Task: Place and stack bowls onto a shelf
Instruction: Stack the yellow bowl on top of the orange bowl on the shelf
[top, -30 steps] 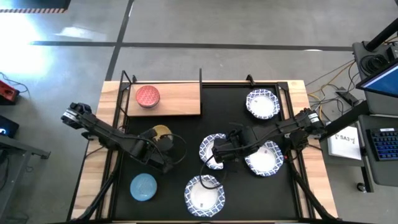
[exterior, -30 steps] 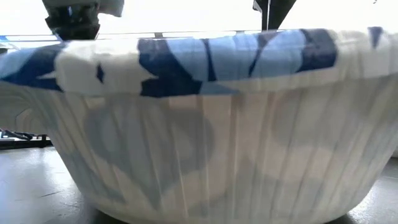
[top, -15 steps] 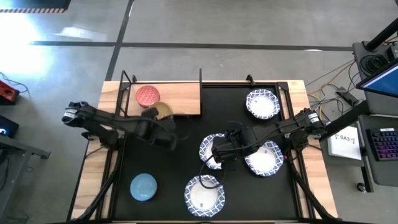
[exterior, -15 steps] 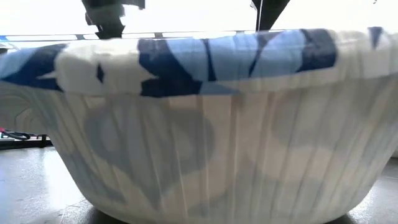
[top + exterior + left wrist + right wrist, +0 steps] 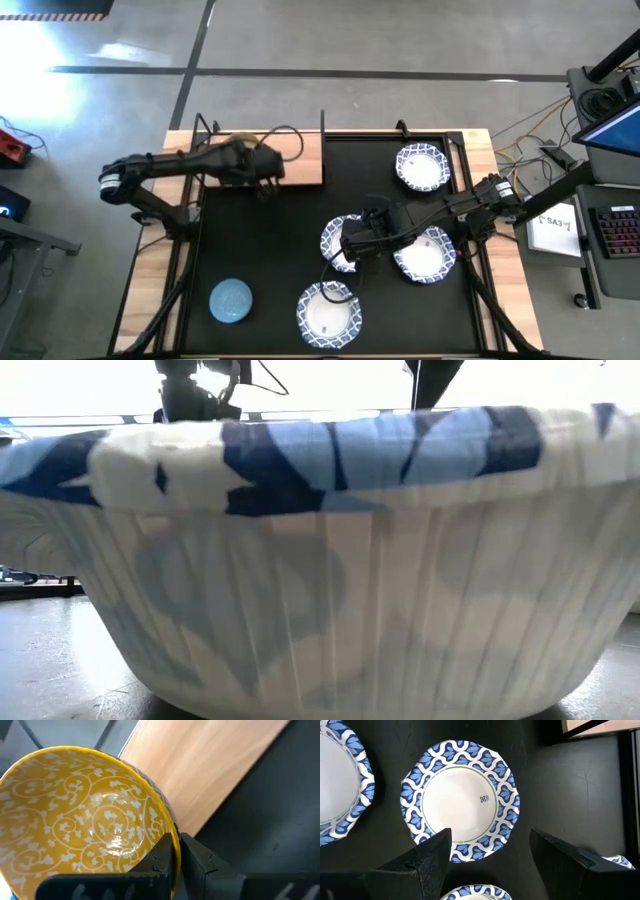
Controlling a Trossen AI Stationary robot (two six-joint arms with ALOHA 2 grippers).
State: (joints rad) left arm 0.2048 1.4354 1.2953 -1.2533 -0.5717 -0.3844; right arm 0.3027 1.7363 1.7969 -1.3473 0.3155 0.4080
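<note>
1. Left gripper (image 5: 175, 851) is pinched onto the rim of the yellow bowl (image 5: 85, 815), glossy with white swirly vines, hanging over the light-wood shelf (image 5: 300, 158).
2. Plain blue bowl (image 5: 231, 300) sits low on the black mat (image 5: 290, 215).
3. Right gripper (image 5: 490, 852) is spread wide above a white bowl (image 5: 460, 800) with a blue-petal rim.
</note>
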